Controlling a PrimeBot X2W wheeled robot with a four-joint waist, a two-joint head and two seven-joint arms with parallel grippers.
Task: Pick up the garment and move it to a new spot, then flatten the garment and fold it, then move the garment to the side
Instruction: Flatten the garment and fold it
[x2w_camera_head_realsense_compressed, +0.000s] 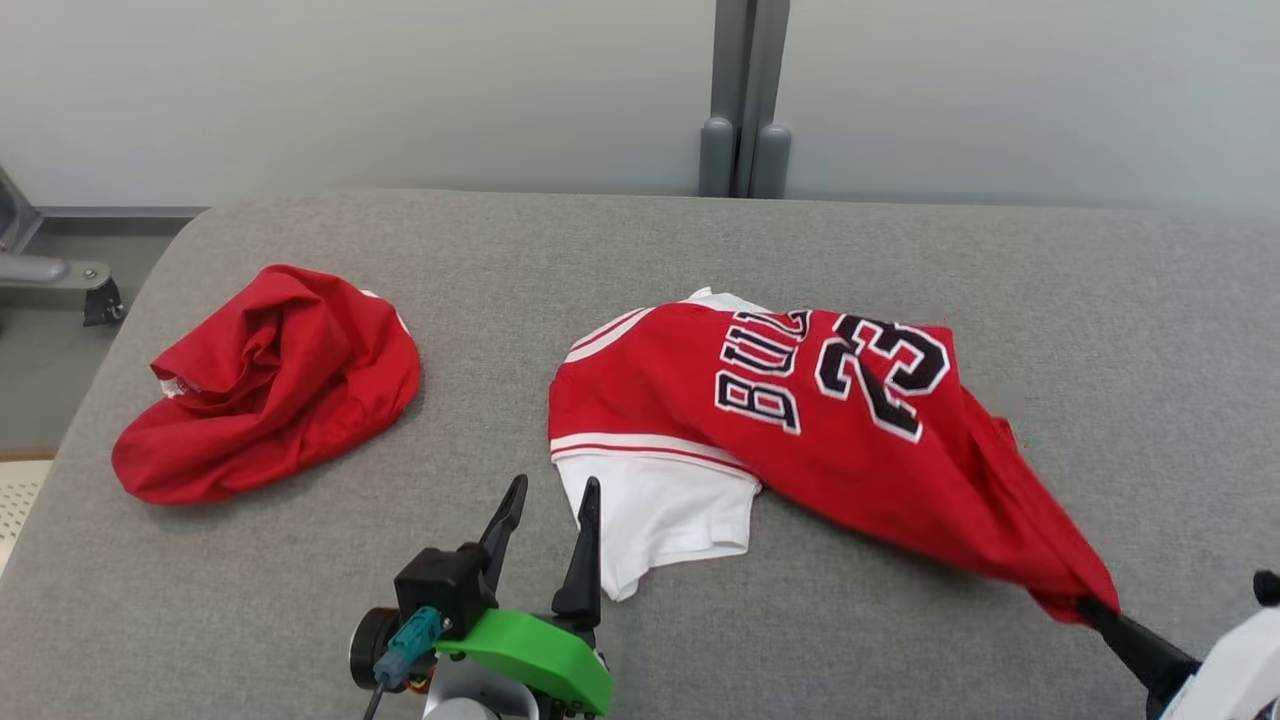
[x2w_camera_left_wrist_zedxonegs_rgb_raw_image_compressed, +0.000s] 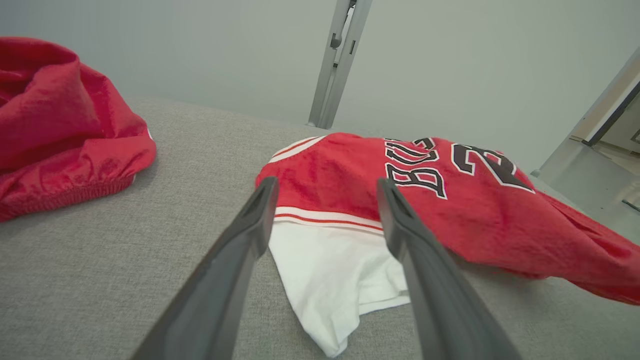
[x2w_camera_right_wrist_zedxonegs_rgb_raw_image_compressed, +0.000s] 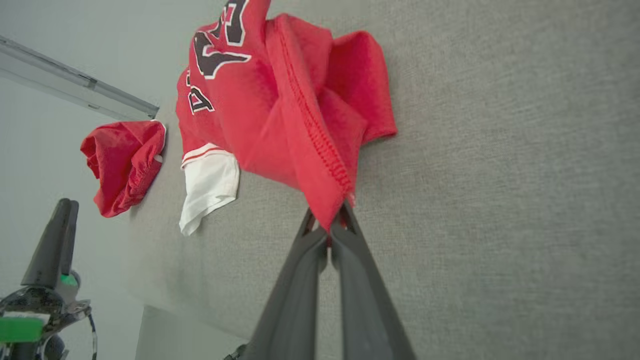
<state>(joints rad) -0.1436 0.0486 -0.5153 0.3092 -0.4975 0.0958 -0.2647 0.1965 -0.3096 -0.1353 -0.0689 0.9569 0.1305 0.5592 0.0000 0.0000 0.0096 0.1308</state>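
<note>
Red knit fabric with black, white-edged lettering: the jersey (x2w_camera_head_realsense_compressed: 800, 420) lies crumpled on the grey cloth-covered table (x2w_camera_head_realsense_compressed: 700, 240), right of centre in the head view. The number 23 and letters beginning "BUL" face up. A red-and-white striped band runs along its near left edge. A white sleeve (x2w_camera_head_realsense_compressed: 665, 520) spills out from under that band toward the robot and lies flat on the table.

The jersey's near right portion narrows to a taper ending at the right gripper (x2w_camera_head_realsense_compressed: 1085, 603). In the right wrist view the jaws are pressed together on a stitched hem corner of the jersey (x2w_camera_right_wrist_zedxonegs_rgb_raw_image_compressed: 280, 115), with the red cloth pinched between the tips of the right gripper (x2w_camera_right_wrist_zedxonegs_rgb_raw_image_compressed: 330, 227).

The left gripper (x2w_camera_head_realsense_compressed: 552, 500) sits just short of the white sleeve, its jaws spread wide and holding nothing. In the left wrist view the left gripper (x2w_camera_left_wrist_zedxonegs_rgb_raw_image_compressed: 325, 192) frames the striped band of the jersey (x2w_camera_left_wrist_zedxonegs_rgb_raw_image_compressed: 450, 200). Contact with the cloth cannot be confirmed.

A second red garment (x2w_camera_head_realsense_compressed: 270, 385), bunched into a mound, rests on the far left of the table, well apart from the jersey. Behind the table stands a grey upright post (x2w_camera_head_realsense_compressed: 745, 100) against a pale wall (x2w_camera_head_realsense_compressed: 350, 90).
</note>
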